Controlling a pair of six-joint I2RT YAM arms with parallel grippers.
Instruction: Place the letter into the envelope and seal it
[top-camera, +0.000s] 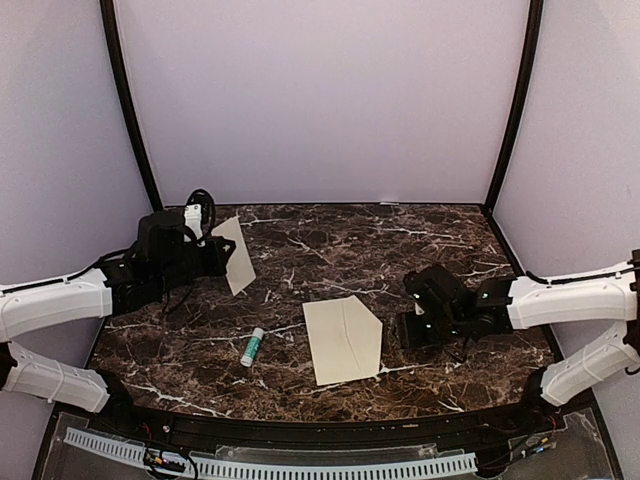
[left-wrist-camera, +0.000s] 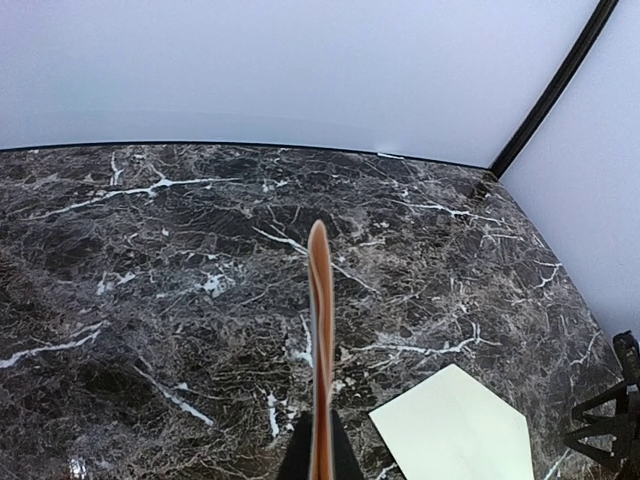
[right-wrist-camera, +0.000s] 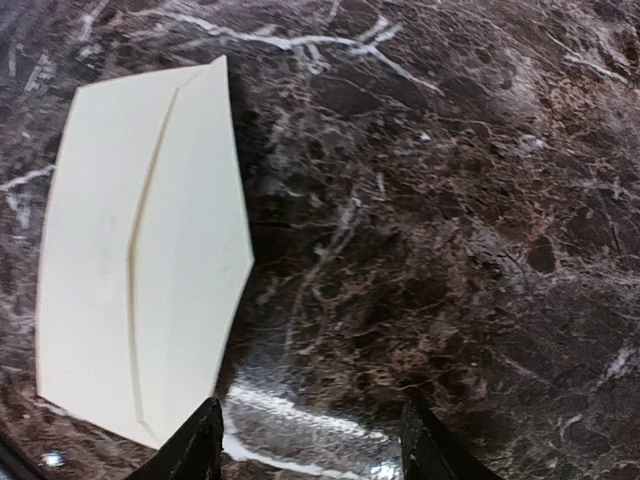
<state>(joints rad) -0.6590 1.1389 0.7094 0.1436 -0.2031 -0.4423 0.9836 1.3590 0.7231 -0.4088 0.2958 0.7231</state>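
Edgewise, letter (top-camera: 238, 258) in left tool's (top-camera: 219, 256) grip

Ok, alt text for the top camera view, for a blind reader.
The left arm's shut jaws hold the tan letter upright at the back left of a marble table. The envelope lies flat mid-table, flap open, with a glue stick to its left and the right arm's open jaws to its right.

no readable text

nothing legible in any view. glue stick (top-camera: 252, 346): any label is too small to make out. envelope (top-camera: 343, 340) & letter (top-camera: 236, 255): plain faces, no print, nos. or signs seen.
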